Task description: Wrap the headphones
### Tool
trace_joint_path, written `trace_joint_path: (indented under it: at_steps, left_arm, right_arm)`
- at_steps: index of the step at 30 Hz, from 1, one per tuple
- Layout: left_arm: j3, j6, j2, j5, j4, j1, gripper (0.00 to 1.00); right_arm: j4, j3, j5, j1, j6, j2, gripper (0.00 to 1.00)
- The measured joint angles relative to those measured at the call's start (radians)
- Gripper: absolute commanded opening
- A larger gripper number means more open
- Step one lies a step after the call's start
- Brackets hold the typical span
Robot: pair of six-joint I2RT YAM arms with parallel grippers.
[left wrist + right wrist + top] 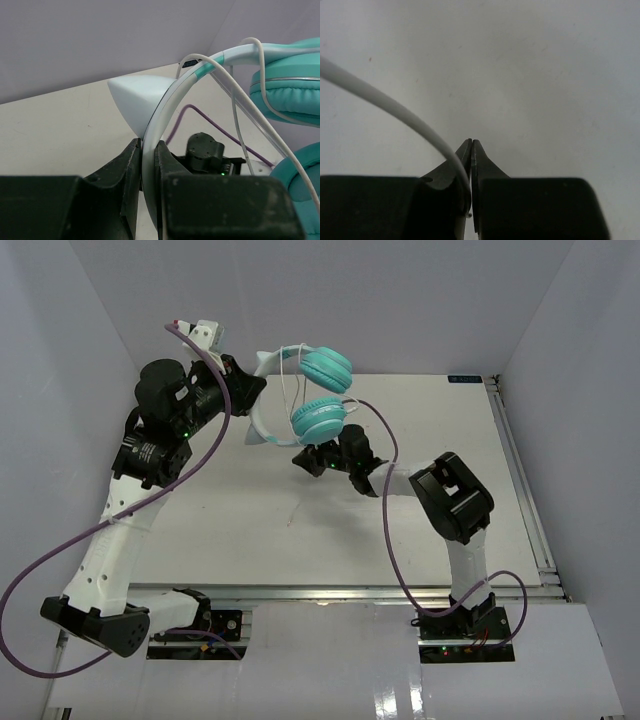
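Observation:
The headphones hang above the table at the back, with two teal ear cups point(325, 368) point(290, 95) one above the other. My left gripper point(250, 390) point(148, 150) is shut on their pale headband point(170, 100), which rises between the jaws. The thin pale cord point(235, 100) loops over the band and drops past the cups. Just below the lower cup, my right gripper point(305, 458) point(471, 145) is shut on the cord point(385, 100), which curves in from the left and ends pinched between the jaws.
A purple robot cable point(390, 530) arcs from the right wrist to its base, and another point(60, 560) hangs off the left arm. White walls close in the table point(440, 500) on three sides. A metal rail point(520, 470) runs along the right edge.

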Motion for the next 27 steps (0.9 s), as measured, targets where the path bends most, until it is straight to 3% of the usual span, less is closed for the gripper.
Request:
trace_joint_path:
  at_steps: [7, 14, 21, 27]
  left_arm:
    - [0.000, 0.023, -0.001, -0.049, -0.002, 0.000, 0.00]
    - [-0.033, 0.054, 0.004, -0.107, 0.020, 0.000, 0.00]
    - [-0.053, 0.097, 0.053, -0.174, 0.022, 0.001, 0.00]
    - [-0.053, 0.135, 0.107, -0.231, 0.022, 0.008, 0.00]
  right_arm:
    - [0.010, -0.338, -0.110, -0.001, -0.038, -0.288, 0.08]
    - [-0.135, -0.411, -0.200, 0.011, -0.152, -0.608, 0.08]
    - [-0.408, -0.461, -0.200, 0.043, -0.303, -0.817, 0.08]
    - [-0.718, -0.442, -0.118, 0.151, -0.498, -0.902, 0.08]
